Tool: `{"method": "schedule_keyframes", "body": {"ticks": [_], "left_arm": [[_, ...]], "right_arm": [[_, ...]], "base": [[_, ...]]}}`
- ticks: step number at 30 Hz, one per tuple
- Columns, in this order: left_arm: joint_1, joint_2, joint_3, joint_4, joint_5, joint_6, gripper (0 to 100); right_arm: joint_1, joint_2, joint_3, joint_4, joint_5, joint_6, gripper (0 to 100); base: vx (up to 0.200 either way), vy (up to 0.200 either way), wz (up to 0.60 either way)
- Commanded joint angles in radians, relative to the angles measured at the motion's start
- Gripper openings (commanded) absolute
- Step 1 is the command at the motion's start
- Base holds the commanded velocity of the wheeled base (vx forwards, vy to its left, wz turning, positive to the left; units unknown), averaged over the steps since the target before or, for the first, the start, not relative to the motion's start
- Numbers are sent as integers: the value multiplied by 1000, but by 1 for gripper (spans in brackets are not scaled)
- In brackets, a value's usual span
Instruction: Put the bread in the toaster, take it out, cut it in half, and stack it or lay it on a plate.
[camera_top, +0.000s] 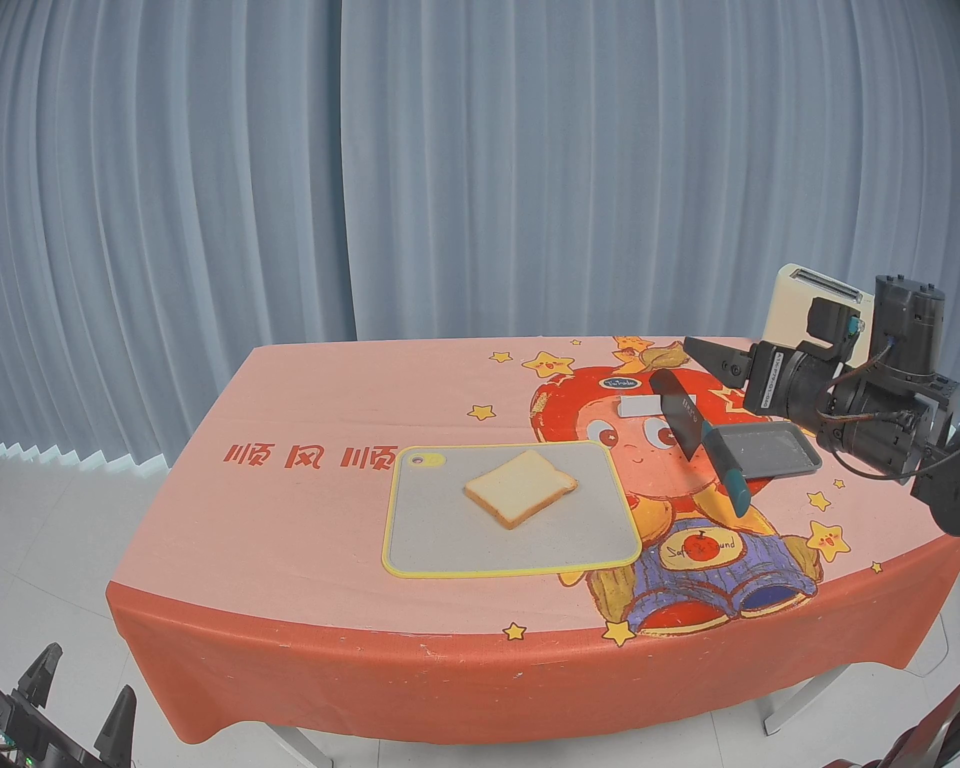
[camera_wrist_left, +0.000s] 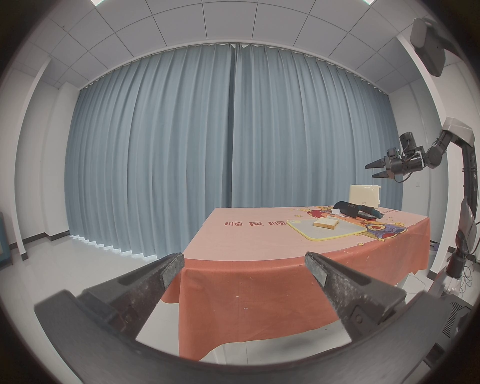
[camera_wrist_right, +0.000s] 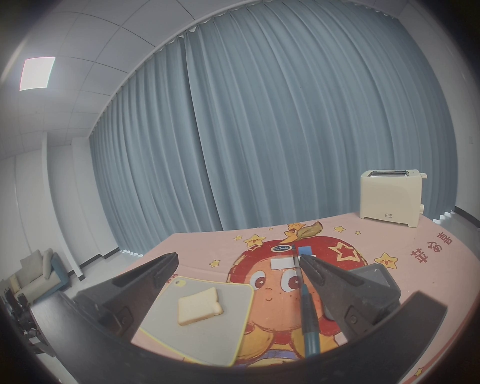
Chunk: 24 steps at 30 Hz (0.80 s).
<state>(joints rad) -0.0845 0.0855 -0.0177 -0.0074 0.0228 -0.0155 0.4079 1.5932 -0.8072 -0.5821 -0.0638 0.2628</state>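
Bread slice (camera_top: 520, 487) is being carried flat on the grey cutting board (camera_top: 440, 540), mid-tabletop (camera_top: 300, 400). The knife (camera_top: 705, 440) is being kept between the board and the grey tray (camera_top: 775, 450), just beside the tray. The toaster (camera_top: 815, 300) is being partly hidden by the right claw (camera_top: 705, 358), which is being held spread and empty above the tray. The left claw (camera_top: 85, 675) is being held spread and empty, low, off the near left corner.

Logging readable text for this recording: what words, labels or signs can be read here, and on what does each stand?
"顺风顺": red characters on the tablecloth, ending at the cutting board.
Oval badge on the cartoon figure's head: too small to read.
Script on the cartoon apple: blurred.
Mark on the toaster: too small to read.
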Motion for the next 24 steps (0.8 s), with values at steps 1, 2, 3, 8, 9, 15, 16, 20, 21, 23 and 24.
{"method": "schedule_keyframes", "body": {"ticks": [1,2,3,8,9,15,16,20,21,23,24], "left_arm": [[0,0,18,0,0,-1,100],[0,0,18,0,0,0,100],[0,0,18,0,0,-1,100],[0,0,18,0,0,0,100],[0,0,18,0,0,-1,100],[0,0,18,0,0,0,100],[0,0,18,0,0,0,100],[0,0,18,0,0,0,100],[0,0,18,0,0,0,100],[2,0,18,0,0,0,100],[2,0,18,0,0,0,100]], "right_arm": [[-34,71,-17,-2,-4,0,100],[-43,80,-18,-2,-5,-4,100],[-55,91,-20,-7,-5,-10,100],[-70,105,-12,-8,-5,-45,100],[-72,105,-10,-8,-5,-46,100],[-61,103,-1,-10,-5,-46,100],[-58,103,2,-10,-5,-46,100],[-41,102,3,-12,-5,-45,100],[-38,102,5,-12,-5,-46,100],[-32,103,11,-12,-4,-46,100],[-29,105,14,-12,-4,-46,100]], "base": [[0,0,0],[0,0,0],[0,0,0],[0,0,0],[0,0,0],[0,0,0],[0,0,0],[0,0,0],[0,0,0],[0,0,0],[0,0,0]]}}
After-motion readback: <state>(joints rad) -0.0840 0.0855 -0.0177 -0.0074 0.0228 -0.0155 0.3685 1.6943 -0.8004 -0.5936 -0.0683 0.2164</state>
